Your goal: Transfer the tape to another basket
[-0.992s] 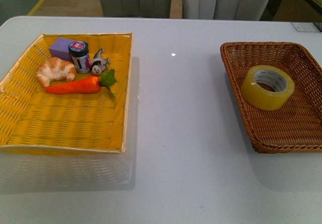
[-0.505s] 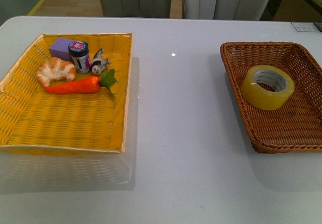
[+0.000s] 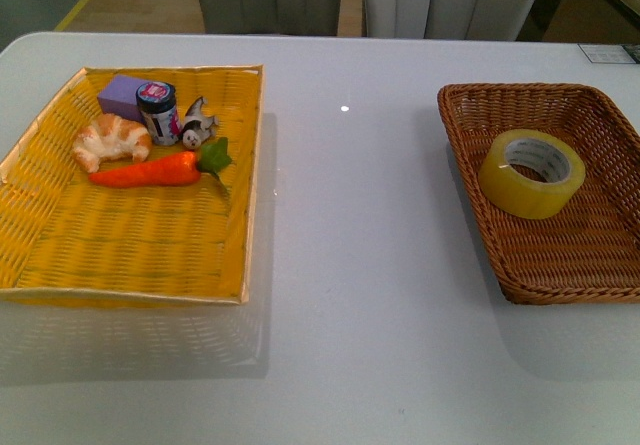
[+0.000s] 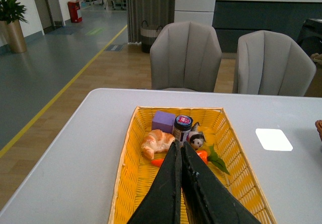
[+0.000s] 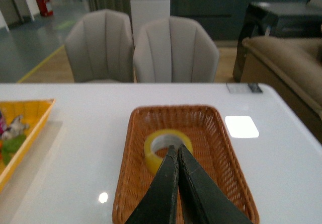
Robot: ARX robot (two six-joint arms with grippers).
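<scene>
- Our translucent yellow roll of packing tape (image 3: 532, 173) lay in the brown woven wicker basket (image 3: 470, 115) near the desk's right edge
- The bright yellow woven tray (image 3: 120, 255) toward the left edge held a croissant (image 3: 111, 139), a carrot (image 3: 150, 171), a small jar (image 3: 158, 112) and a purple block (image 3: 122, 94)
- Our left gripper (image 4: 180, 148) hung above that tray, jaws pressed together on nothing
- Our right gripper (image 5: 176, 151) hung over the tape, jaws together and empty
- We judged the move either finished or unstarted; the frames could not tell us

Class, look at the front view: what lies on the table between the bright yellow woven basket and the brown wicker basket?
Nothing: between the bright yellow woven basket and brown wicker basket, the front view shows only bare white table.
</scene>
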